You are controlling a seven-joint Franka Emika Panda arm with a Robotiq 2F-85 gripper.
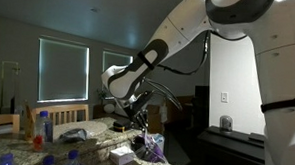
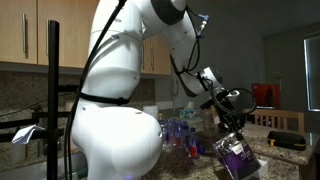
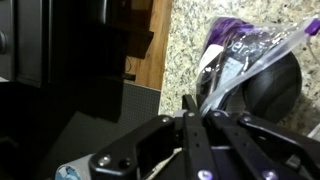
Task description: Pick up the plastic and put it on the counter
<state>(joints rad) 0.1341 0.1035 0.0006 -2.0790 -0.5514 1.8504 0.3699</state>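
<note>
Hanging below the gripper [image 2: 231,127], the plastic [image 2: 238,156] is a clear, crinkled bag with purple and dark contents. It sits at the right of an exterior view, over the speckled counter [image 3: 178,55]. In the wrist view the fingertips [image 3: 188,118] are pinched together on its corner. Blue-capped bottles [image 1: 46,123] stand at the left; their contents cannot be told.

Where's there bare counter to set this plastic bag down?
Bare granite counter shows between the wooden edge and the plastic bag held in the gripper. In an exterior view, the stretch by the bottles and the white box is crowded.
</note>
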